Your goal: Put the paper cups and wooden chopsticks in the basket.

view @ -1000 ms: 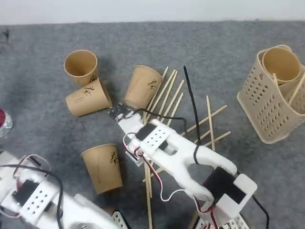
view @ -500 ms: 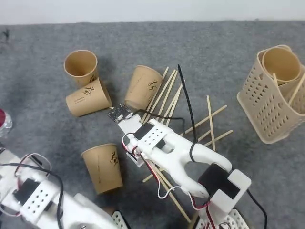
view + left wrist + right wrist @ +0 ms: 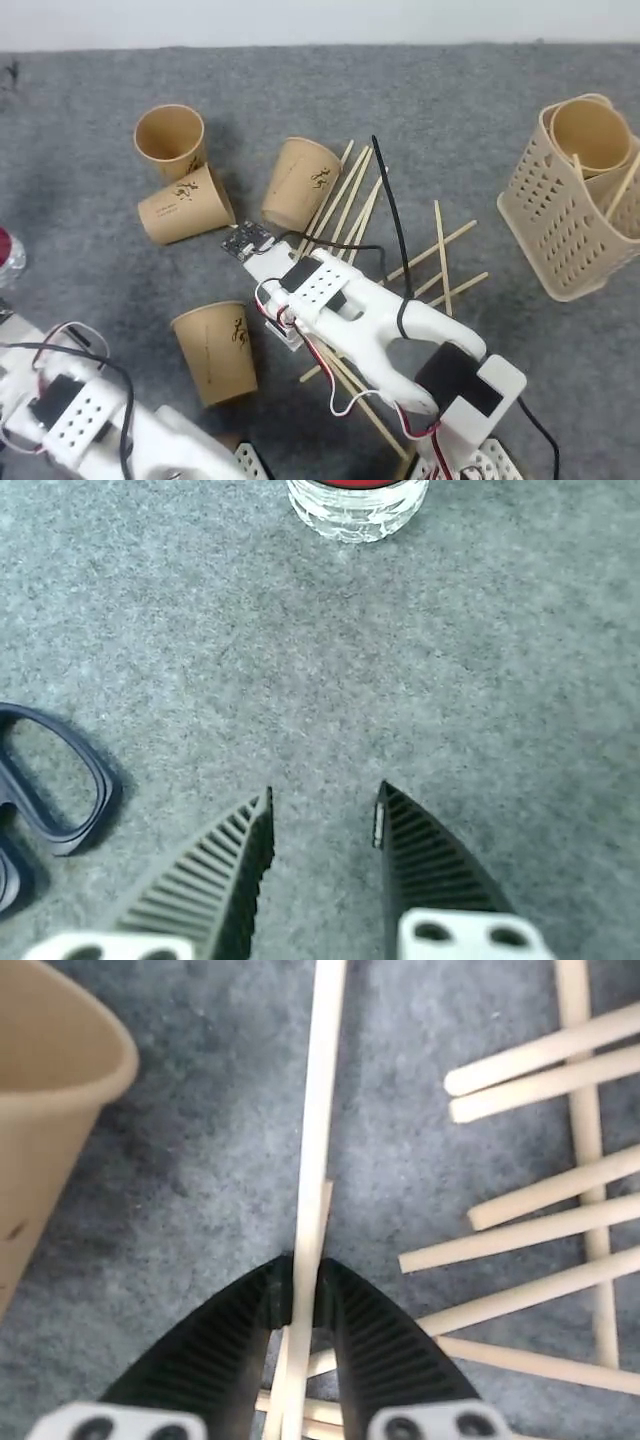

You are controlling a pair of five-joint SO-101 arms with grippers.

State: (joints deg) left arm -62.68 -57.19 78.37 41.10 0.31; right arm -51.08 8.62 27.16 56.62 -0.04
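The right gripper (image 3: 305,1262) is clenched on one wooden chopstick (image 3: 318,1110) among the scattered chopsticks (image 3: 350,205) at mid-counter. The stick should be lifted level and clear of its neighbours before it is carried to the basket (image 3: 555,230) at the far right. The left gripper (image 3: 322,802) is released above the bare counter (image 3: 450,660). The held stick's ends are cut off in the right wrist view, and whether it is off the counter cannot be told.
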